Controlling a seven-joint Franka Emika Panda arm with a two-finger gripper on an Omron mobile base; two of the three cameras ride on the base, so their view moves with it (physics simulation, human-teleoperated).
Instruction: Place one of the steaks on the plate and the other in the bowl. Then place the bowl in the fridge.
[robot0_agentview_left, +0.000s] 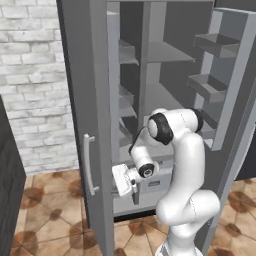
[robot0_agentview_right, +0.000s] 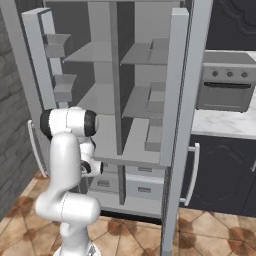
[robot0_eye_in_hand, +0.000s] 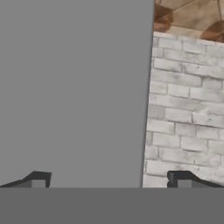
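Wide-spread, empty gripper (robot0_eye_in_hand: 108, 180) beside the open fridge (robot0_agentview_left: 95, 100) door by the brick wall (robot0_eye_in_hand: 188, 109); no legible writing.

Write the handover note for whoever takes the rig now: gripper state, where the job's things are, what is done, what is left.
Gripper: open, holding nothing, low beside the left door of the fridge.
Fridge: both doors stand open, grey shelves bare where visible.
Steaks, plate, bowl: out of view, so their state cannot be confirmed.
Done: fridge opened.
Left: check the steaks' placement and get the bowl onto a fridge shelf.
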